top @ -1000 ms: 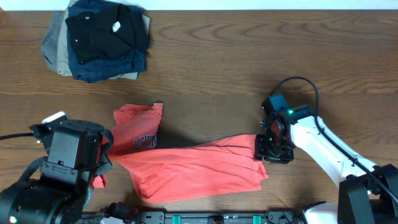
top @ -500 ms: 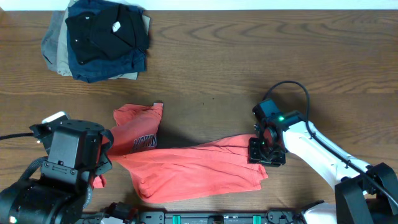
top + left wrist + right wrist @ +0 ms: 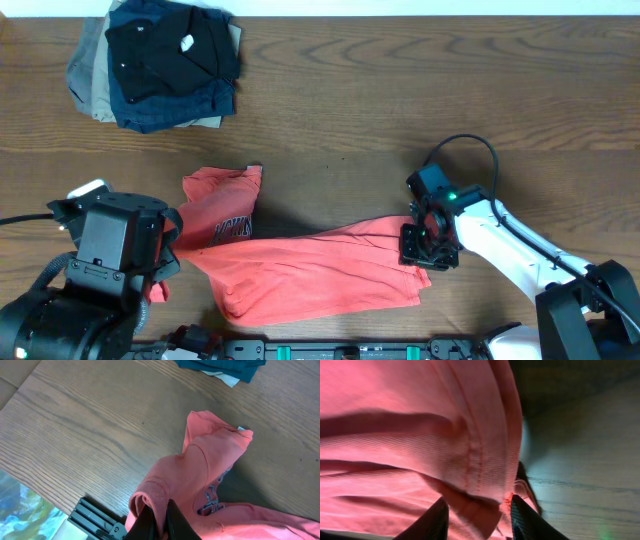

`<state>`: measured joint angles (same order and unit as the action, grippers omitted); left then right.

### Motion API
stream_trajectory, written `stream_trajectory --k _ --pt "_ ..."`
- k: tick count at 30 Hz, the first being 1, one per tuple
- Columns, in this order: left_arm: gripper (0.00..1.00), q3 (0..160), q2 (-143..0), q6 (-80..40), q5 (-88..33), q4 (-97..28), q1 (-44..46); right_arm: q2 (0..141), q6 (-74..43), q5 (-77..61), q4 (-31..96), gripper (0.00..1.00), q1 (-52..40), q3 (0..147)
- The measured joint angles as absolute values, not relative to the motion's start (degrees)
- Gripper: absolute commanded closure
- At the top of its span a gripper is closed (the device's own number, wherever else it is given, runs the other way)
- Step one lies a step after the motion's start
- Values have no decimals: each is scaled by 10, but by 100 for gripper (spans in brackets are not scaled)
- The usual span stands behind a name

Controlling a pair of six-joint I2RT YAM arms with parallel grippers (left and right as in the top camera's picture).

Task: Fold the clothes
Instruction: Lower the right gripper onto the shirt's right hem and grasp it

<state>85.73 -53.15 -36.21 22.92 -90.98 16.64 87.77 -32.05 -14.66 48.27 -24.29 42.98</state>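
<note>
The coral-red T-shirt [image 3: 310,265] lies crumpled across the near middle of the table, its lettered chest [image 3: 232,228] facing up at the left. My left gripper [image 3: 160,521] is shut on a bunched fold of the shirt [image 3: 200,470] at its left end; in the overhead view the wrist body hides the jaws. My right gripper [image 3: 425,245] sits on the shirt's right edge. In the right wrist view its fingers [image 3: 432,522] stand apart on either side of a hemmed fold of the shirt [image 3: 420,435], and my right gripper [image 3: 477,520] is pressed onto the cloth.
A pile of folded black, navy and tan garments [image 3: 160,60] sits at the far left of the wooden table [image 3: 400,90]. The pile's teal-blue edge [image 3: 225,366] shows at the top of the left wrist view. The table's front edge runs just below the shirt.
The right gripper has shifted slightly left onto the shirt's right edge and its jaws have narrowed around the hem. The left gripper and the shirt's left end have not moved.
</note>
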Motion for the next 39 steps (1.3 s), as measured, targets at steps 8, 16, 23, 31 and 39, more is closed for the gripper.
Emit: stream_trajectory --k 8,16,23,31,39 --pt "92 858 -531 -362 229 -910 166 878 -322 -146 470 71 -243 425" --pt "92 858 -531 -362 229 -910 166 878 -322 -143 476 71 -243 425" --pt "92 857 -531 -362 229 -910 166 878 -322 -141 496 75 -243 435" --pt "92 858 -531 -362 229 -910 166 878 -323 -140 499 80 -243 441" --pt "92 857 -532 -362 229 -910 166 878 -325 -136 499 91 -243 441"
